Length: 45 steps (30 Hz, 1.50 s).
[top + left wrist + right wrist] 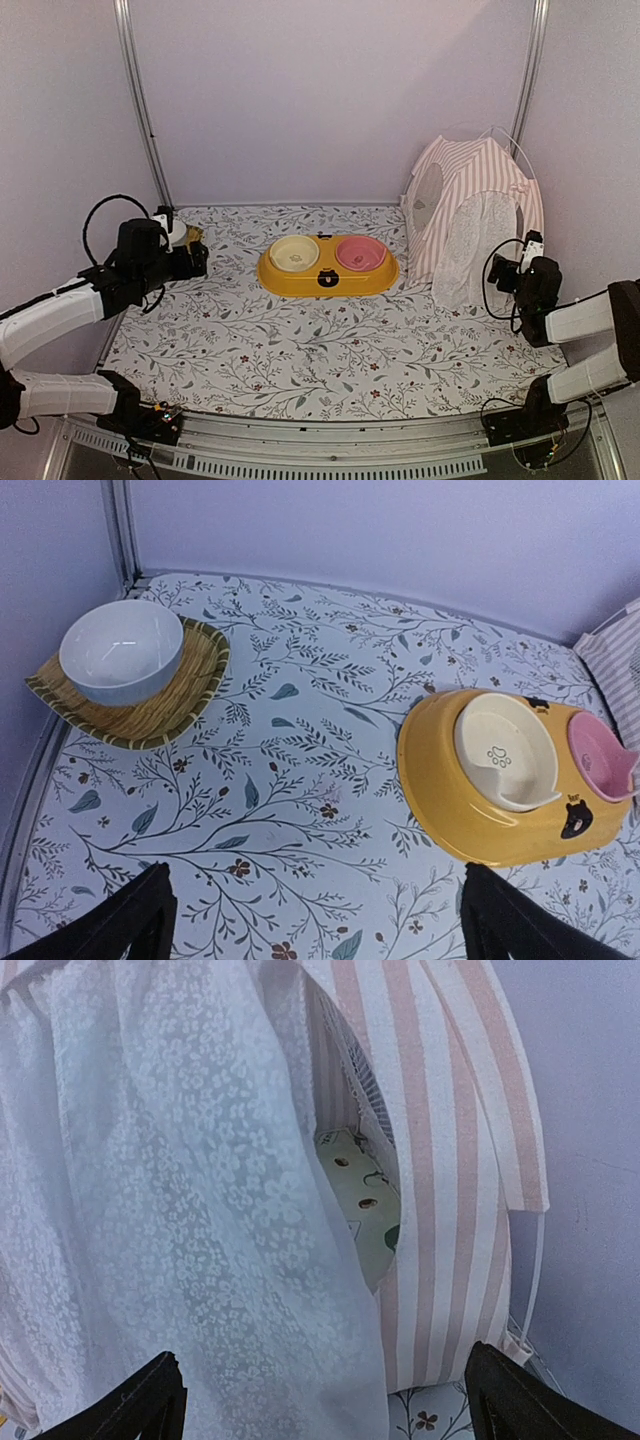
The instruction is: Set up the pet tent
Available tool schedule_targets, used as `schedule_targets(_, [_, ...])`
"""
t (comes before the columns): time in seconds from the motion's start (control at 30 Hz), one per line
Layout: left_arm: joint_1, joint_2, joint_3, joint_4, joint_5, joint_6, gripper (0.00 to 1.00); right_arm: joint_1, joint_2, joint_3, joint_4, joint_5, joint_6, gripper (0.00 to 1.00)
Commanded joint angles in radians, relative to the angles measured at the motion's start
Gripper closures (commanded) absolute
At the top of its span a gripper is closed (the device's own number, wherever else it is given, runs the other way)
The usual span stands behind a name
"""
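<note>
black finger stubs of the right gripper (320, 1360) are seen at both bottom corners of the right wrist view, spread wide and holding nothing. just ahead of them the sheer white lace curtain (180, 1210) is hung, filling the left and middle of that view; contact with the fingers cannot be told. beside it the pink-and-white striped cloth of the pet tent (440, 1110) is seen, with a thin white pole (537, 1270) run down its right edge near the wall. through the gap between curtain and stripes a pale green floor patch (355, 1195) with small dark marks is shown inside. in the top view the tent is stood upright at the far right corner of the table, close to the right wall, with the right gripper just beside the curtain.

left gripper (315, 875) is likewise spread wide, above the flowered table cover (300, 740) at the left side, well apart from the tent. ahead left, a white bowl (120, 650) is set on a woven mat (190, 695) near the far left corner. ahead right, a yellow double feeder (440, 800) is placed mid-table, with a cream dish (500, 750) and a pink dish (600, 760) sunk in it.
</note>
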Motion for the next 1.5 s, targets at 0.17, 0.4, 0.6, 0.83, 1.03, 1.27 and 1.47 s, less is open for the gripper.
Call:
schedule_targets(0.17, [0.059,-0.048,-0.101,0.172,0.004,0.129,0.00,-0.007,0.203,-0.039,0.505,-0.103,-0.102,0.01])
schedule_targets(0.4, [0.128,0.018,-0.178,0.301,-0.138,0.161,0.01,-0.009,0.247,0.001,0.472,-0.099,-0.127,0.01])
schedule_targets(0.6, [0.186,0.130,-0.225,0.619,-0.254,0.264,0.01,-0.008,0.247,0.000,0.477,-0.097,-0.128,0.01])
schedule_targets(0.83, [0.203,0.315,-0.369,1.133,-0.303,0.374,0.01,-0.009,0.247,-0.001,0.477,-0.097,-0.130,0.01])
schedule_targets(1.03, [0.222,0.412,-0.426,1.422,-0.274,0.466,0.01,-0.009,0.247,-0.001,0.477,-0.099,-0.129,0.01])
schedule_targets(1.27, [0.267,0.473,-0.506,1.632,-0.131,0.473,0.01,-0.009,0.247,-0.001,0.477,-0.100,-0.129,0.01])
schedule_targets(1.47, [0.281,0.576,-0.500,1.735,-0.027,0.509,0.00,-0.008,0.248,-0.001,0.479,-0.099,-0.129,0.01])
